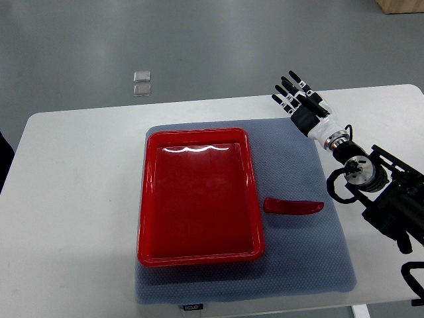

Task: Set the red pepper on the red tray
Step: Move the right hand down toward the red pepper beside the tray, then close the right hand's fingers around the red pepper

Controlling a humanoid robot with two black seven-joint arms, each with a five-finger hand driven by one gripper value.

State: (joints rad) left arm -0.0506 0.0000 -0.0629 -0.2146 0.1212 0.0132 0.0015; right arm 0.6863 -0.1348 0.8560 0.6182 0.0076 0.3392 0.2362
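Observation:
A red pepper (293, 207) lies flat on the grey mat (311, 258), just right of the red tray (151, 199). The tray holds nothing. My right hand (298, 99) hovers over the table's far right part, well beyond the pepper, with its fingers spread and holding nothing. Its arm comes in from the right edge. The left arm does not show.
The mat lies on a white table (73, 199). Two small clear squares (142, 82) lie on the grey floor beyond the table's far edge. A dark object shows at the left edge (5, 159).

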